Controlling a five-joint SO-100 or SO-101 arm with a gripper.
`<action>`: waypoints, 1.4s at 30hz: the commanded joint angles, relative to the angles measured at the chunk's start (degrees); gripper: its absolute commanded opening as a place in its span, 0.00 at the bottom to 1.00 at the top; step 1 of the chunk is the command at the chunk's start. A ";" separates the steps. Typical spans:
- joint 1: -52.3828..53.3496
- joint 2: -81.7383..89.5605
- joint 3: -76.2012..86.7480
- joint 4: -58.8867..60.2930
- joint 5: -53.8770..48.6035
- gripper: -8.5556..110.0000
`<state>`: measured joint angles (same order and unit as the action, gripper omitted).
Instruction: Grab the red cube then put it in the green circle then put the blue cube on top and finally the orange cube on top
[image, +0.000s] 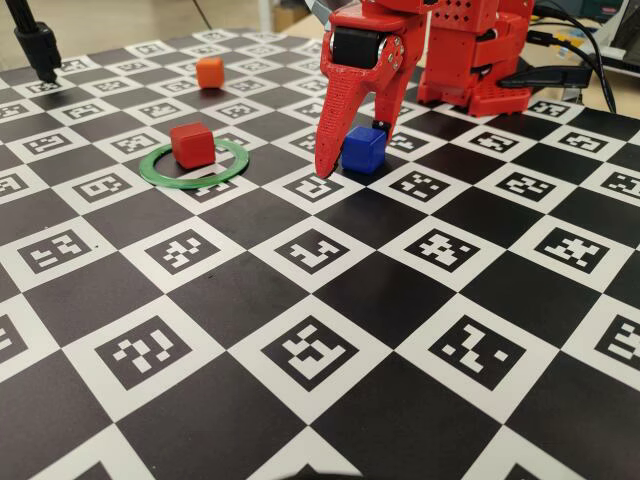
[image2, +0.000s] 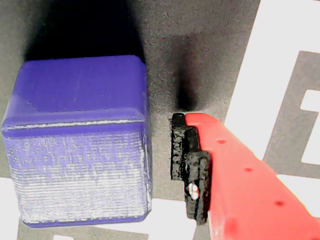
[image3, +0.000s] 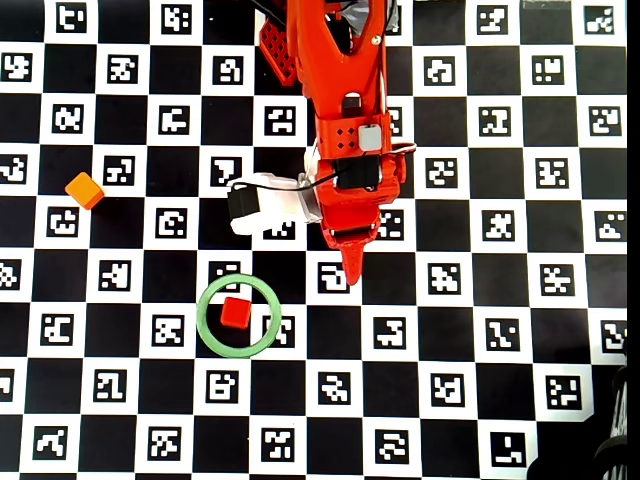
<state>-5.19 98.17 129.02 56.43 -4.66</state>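
Observation:
The red cube (image: 192, 145) (image3: 236, 312) sits inside the green circle (image: 160, 172) (image3: 205, 318) on the checkered mat. The blue cube (image: 363, 150) (image2: 80, 145) stands on the mat to the right of the ring in the fixed view. My red gripper (image: 352, 158) is lowered around it, open, with one finger on each side. In the wrist view a black finger pad (image2: 189, 165) stands a small gap away from the cube's right face. The arm hides the blue cube in the overhead view. The orange cube (image: 209, 72) (image3: 85, 190) lies alone, far from the gripper.
The red robot base (image: 470, 60) stands right behind the gripper, with cables (image: 585, 50) trailing to its right. A black stand (image: 38, 45) is at the mat's far left corner. A white wrist camera body (image3: 265, 205) sticks out beside the arm.

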 joint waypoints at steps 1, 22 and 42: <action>-0.62 0.70 -0.44 -0.53 0.26 0.52; 0.97 0.44 -0.62 -1.67 4.04 0.21; -0.70 0.70 -5.19 5.01 1.41 0.18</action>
<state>-5.27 97.65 127.97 58.89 -3.08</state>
